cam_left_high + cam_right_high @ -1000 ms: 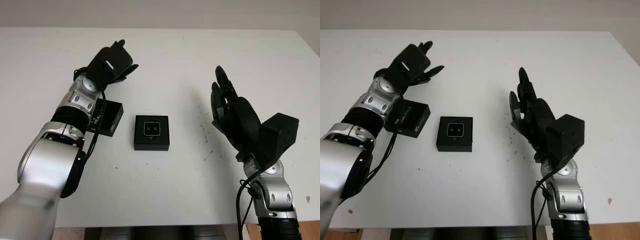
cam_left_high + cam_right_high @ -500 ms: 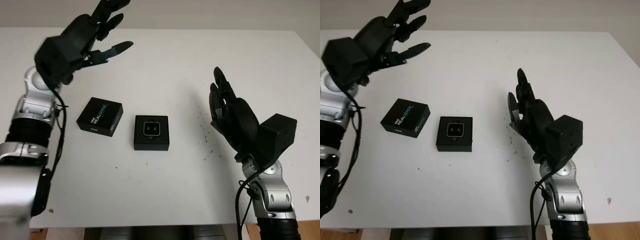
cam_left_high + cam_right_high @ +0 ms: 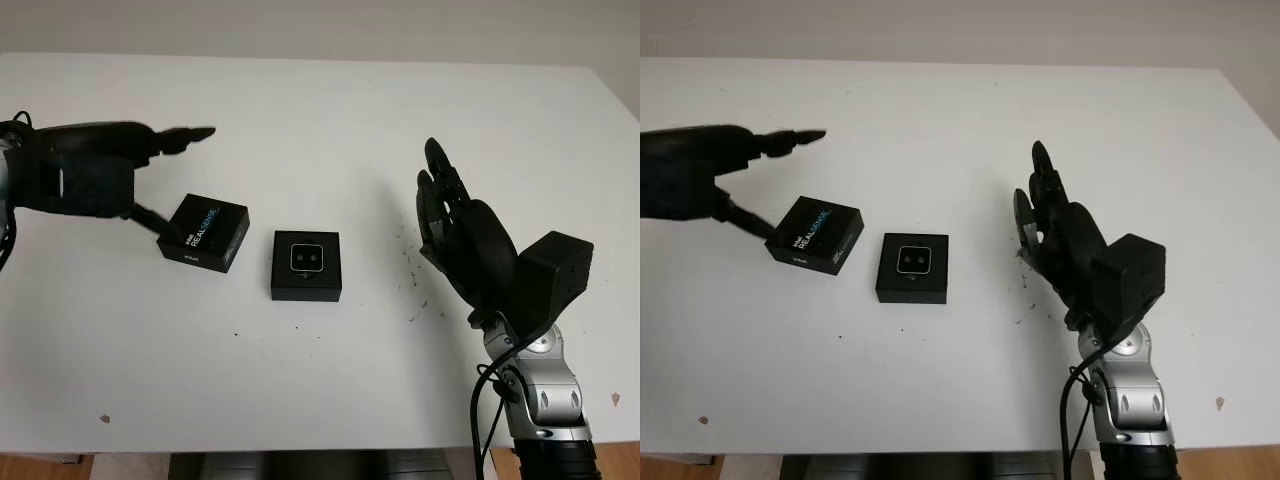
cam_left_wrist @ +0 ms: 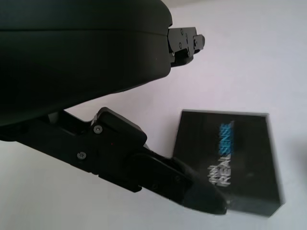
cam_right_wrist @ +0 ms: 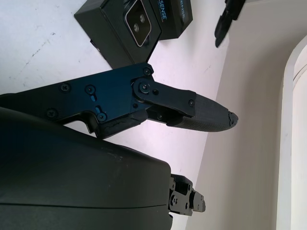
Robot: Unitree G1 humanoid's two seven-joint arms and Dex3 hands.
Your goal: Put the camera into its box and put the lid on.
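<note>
Black lid (image 3: 203, 233) lies on the worktop (image 3: 330, 130) just left of the box (image 3: 306, 265), camera seemingly inside; open left hand (image 3: 95, 180) flanks it, nearer than the open right hand (image 3: 465, 240).

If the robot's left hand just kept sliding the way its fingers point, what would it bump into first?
Probably the lid with the RealSense print: the left hand is open beside it, one lower finger still above its near corner. The box with the camera sits further along. Depth is hard to judge.
</note>
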